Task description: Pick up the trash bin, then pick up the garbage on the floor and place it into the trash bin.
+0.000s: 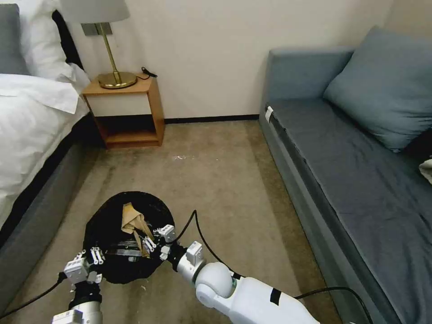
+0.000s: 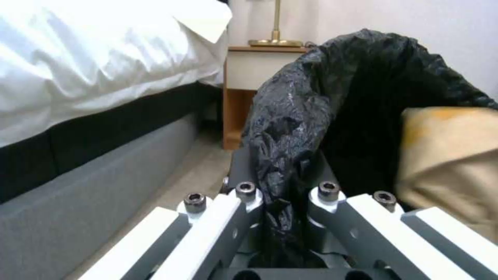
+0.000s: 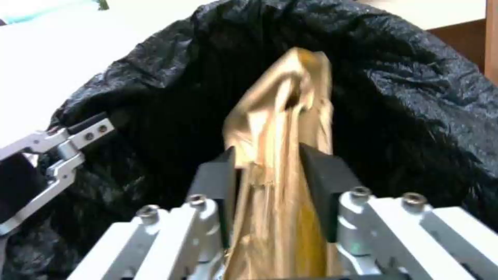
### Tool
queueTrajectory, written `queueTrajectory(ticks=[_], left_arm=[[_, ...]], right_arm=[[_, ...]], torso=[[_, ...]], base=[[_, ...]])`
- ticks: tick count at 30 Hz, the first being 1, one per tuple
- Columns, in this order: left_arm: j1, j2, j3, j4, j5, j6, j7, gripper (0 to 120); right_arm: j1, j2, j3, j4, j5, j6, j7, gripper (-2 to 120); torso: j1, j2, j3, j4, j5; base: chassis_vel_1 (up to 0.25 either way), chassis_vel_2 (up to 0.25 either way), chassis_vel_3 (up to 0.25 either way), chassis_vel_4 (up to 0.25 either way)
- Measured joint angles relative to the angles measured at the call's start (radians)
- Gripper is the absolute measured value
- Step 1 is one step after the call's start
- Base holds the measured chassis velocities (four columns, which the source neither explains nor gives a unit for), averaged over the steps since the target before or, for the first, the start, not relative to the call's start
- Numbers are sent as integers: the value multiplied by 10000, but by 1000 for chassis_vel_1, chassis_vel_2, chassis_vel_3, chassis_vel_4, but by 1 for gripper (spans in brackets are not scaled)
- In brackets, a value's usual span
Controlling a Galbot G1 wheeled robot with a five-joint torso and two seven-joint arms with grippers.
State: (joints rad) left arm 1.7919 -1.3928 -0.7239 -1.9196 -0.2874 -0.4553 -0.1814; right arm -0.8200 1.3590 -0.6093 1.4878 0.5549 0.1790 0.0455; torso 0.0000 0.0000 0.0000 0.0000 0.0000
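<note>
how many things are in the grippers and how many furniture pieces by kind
Held, left gripper: bin, 1
Held, right gripper: tan paper, 1
Bed: 1
Nightstand: 1
Sofa: 1
Lamp: 1
Total: 6

Hotel bedroom — bed (image 1: 31, 117), nightstand (image 1: 126, 110), lamp (image 1: 110, 45), sofa (image 1: 351, 162).

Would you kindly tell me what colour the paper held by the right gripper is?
Tan, golden-brown; the paper held by the right gripper shows best in the right wrist view.

I count one round black bag-lined trash bin (image 1: 112, 234), one crumpled tan paper wad (image 1: 133, 220), two grippers, one wooden nightstand (image 1: 130, 108), one brass lamp (image 1: 114, 67).
</note>
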Motion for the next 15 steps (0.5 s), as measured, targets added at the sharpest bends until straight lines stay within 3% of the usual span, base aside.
queueTrajectory(ticks=[15], left_arm=[[-138,-35,-96,401,10,-122,-141,5]], right_arm=[[-464,-328,930,737,-152,261,-104,88]], torso=[[0,0,0,0,1]], base=[[0,0,0,0]])
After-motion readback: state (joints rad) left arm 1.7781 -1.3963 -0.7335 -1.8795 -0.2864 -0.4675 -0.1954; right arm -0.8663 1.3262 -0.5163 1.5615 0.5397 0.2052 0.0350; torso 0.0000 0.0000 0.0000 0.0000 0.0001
